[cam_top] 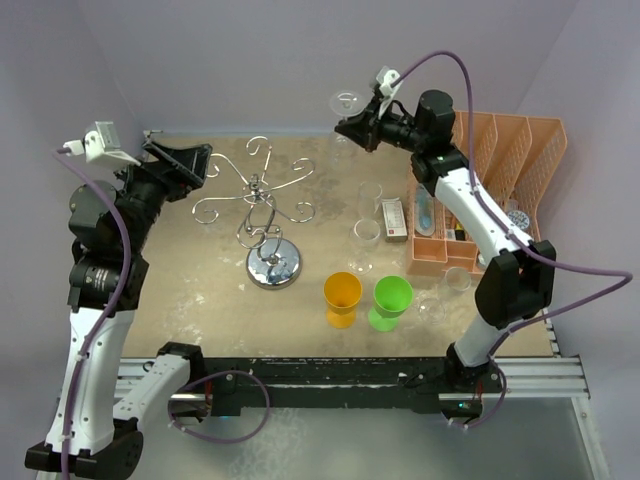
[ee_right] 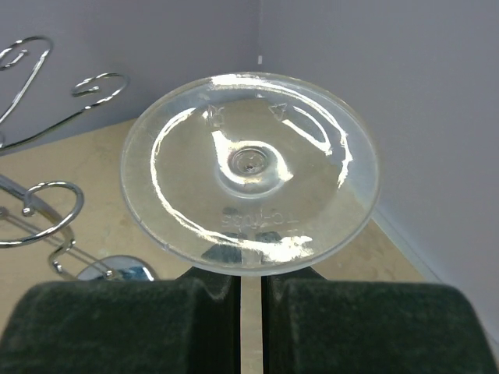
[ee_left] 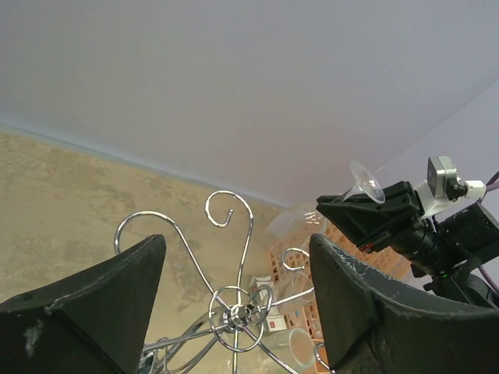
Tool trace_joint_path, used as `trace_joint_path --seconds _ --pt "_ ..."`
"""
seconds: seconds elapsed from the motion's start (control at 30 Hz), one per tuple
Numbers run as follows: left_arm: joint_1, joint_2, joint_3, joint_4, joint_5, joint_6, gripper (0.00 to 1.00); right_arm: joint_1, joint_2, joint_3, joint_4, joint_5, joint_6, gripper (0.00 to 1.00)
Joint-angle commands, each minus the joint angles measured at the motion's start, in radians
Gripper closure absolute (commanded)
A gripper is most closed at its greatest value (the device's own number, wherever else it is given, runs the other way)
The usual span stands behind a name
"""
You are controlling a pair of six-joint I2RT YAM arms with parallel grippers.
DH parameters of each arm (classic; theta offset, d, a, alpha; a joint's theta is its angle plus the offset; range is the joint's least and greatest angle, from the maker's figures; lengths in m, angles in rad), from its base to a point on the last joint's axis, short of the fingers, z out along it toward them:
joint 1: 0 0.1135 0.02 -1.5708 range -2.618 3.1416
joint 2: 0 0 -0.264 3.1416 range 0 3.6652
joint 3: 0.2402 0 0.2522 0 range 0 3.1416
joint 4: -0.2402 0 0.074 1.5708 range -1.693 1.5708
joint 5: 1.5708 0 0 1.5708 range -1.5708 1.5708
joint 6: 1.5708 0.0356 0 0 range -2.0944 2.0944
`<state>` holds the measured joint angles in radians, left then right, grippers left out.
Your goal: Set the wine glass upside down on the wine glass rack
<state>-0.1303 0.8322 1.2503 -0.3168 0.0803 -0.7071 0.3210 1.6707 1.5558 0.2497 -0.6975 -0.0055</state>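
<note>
wine glass point(ee_right: 249, 167), clear round foot, curly chrome rack point(cam_top: 273, 266)

White arm shells point(cam_top: 88, 370), black joints point(cam_top: 100, 275), purple cables point(cam_top: 445, 54), black wedge fingers point(ee_left: 86, 304), white wrist cameras point(cam_top: 100, 143)

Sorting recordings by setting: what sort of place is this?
Most likely a robot lab test cell, not a home: plain lilac walls box in a worn table, the arms are bolted to a metal rail, and props like the wine glass rack and coloured goblets look staged.

Bright, even light; glare streaks the wine glass point(ee_right: 249, 167).
</note>
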Motion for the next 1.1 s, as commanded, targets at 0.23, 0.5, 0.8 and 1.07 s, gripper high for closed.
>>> trace_joint_path --seconds 0.23,0.5,0.8,1.07 --pt "0.006 -0.029 -0.009 0.047 -0.089 0.052 0.28 0.05 0.055 0.056 0.106 -0.298 0.058 1.0" --pt "0.006 -0.022 -0.015 0.05 -0.061 0.02 0.28 0.072 0.119 0.067 0.122 -0.339 0.094 1.0" --pt "0.006 -0.009 -0.025 0.061 -0.062 0.003 0.29 0.116 0.134 0.07 0.09 -0.355 0.059 1.0" --pt "0.006 -0.011 -0.025 0.049 -0.076 0.008 0.29 0.138 0.149 0.074 0.094 -0.385 0.051 1.0"
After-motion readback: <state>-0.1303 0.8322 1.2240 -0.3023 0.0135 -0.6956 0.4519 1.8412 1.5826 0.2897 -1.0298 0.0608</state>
